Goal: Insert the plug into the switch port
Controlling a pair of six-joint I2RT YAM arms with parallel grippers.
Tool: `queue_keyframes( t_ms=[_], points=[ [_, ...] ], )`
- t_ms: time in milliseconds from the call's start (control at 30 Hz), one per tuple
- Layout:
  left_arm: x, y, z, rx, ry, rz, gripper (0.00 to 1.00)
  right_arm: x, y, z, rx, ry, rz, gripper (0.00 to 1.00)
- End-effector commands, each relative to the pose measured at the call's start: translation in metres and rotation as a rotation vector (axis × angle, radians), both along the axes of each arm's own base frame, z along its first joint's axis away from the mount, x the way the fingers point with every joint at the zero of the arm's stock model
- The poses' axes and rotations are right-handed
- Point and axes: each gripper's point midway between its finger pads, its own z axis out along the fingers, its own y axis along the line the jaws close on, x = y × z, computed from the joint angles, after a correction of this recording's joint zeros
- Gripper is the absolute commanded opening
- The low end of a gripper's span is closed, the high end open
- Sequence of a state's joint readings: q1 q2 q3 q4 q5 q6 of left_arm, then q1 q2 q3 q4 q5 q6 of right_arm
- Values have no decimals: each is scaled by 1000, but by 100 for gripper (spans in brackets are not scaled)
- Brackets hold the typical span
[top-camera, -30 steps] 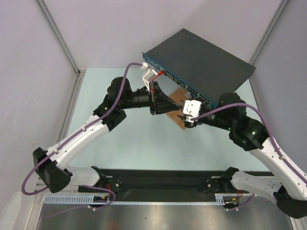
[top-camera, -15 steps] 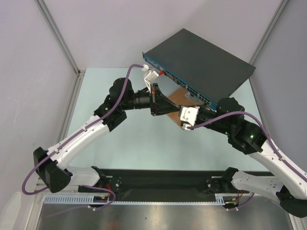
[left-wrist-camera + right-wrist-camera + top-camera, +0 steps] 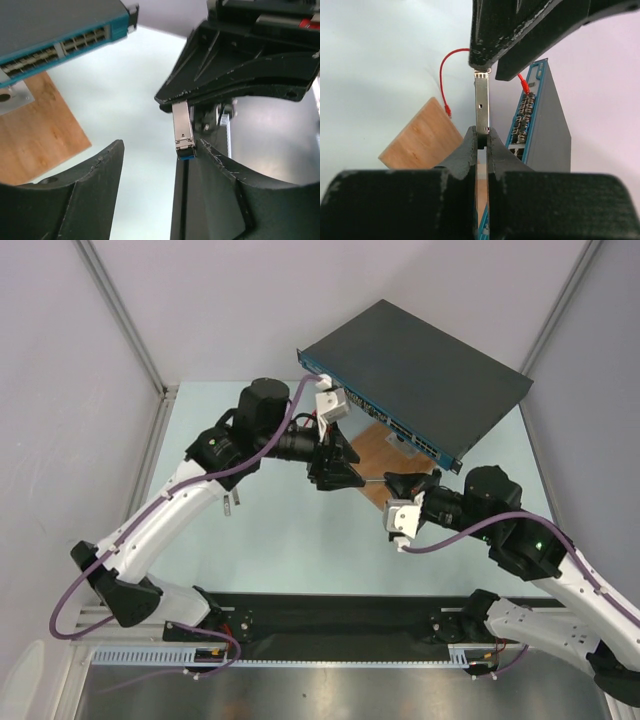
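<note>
Arms meet mid-air, right jaws pinching plug (image 3: 481, 107) (left jaws apart)

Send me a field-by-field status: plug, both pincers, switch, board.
plug: silver with a blue end, held in the air between the two arms
right pincer: shut on the plug
left pincer: open; the plug's blue end sits close beside one finger, contact cannot be told
switch: dark grey, blue port strip facing the arms
wooden board: shows below the switch's front edge
task state: plug clear of the port strip, not yet inserted
</note>
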State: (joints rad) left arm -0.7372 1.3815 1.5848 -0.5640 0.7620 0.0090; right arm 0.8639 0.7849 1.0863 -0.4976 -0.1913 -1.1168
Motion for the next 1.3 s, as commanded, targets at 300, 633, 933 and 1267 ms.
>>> queue_keyframes(
  t_ms=[300, 633, 933, 1267],
  points=[
    [-17, -2, -42, 220, -29, -108, 62, -6, 9, -5, -86, -168, 66, 0],
    [-17, -7, -38, 199, -10, -108, 8, -5, 11, -10, -103, -191, 48, 0],
    [36, 1, -45, 189, -28, 251, 0, 14, -25, 1, 45, 35, -233, 95],
    [97, -3, -41, 166, -164, 564, 0, 37, -107, 20, 491, 544, -651, 100]
  ],
)
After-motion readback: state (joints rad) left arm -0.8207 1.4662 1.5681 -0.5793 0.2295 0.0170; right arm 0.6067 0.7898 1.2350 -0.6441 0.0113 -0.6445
